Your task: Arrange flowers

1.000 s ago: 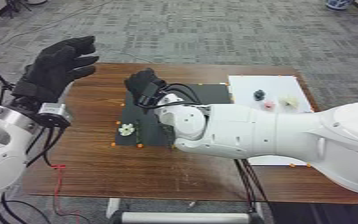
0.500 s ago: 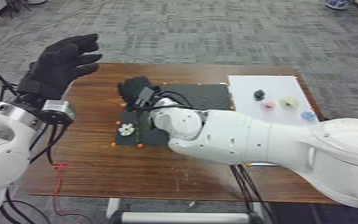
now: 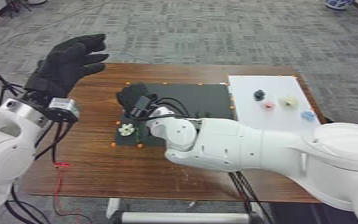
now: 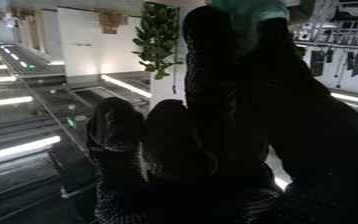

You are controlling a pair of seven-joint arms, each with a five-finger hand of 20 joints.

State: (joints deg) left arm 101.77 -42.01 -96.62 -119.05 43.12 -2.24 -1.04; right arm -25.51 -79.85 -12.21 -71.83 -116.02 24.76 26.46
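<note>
Right robot hand (image 3: 133, 96) pinches teal thing (image 4: 245, 22), probably flower, over dark mat (image 3: 202, 95). White flower (image 3: 127, 129) lies there, so you're early on: pink one (image 3: 269, 105), yellow one (image 3: 289, 101), blue one (image 3: 309, 116), dark one (image 3: 259, 95) left on white board (image 3: 255, 83).

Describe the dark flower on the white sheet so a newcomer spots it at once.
At the right of the brown table lies a white sheet. Leftmost on it is the dark flower, darker than the pink one, yellow one and blue one.

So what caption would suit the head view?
A robot's right hand over a dark mat's edge, near a white flower; left hand raised.
</note>
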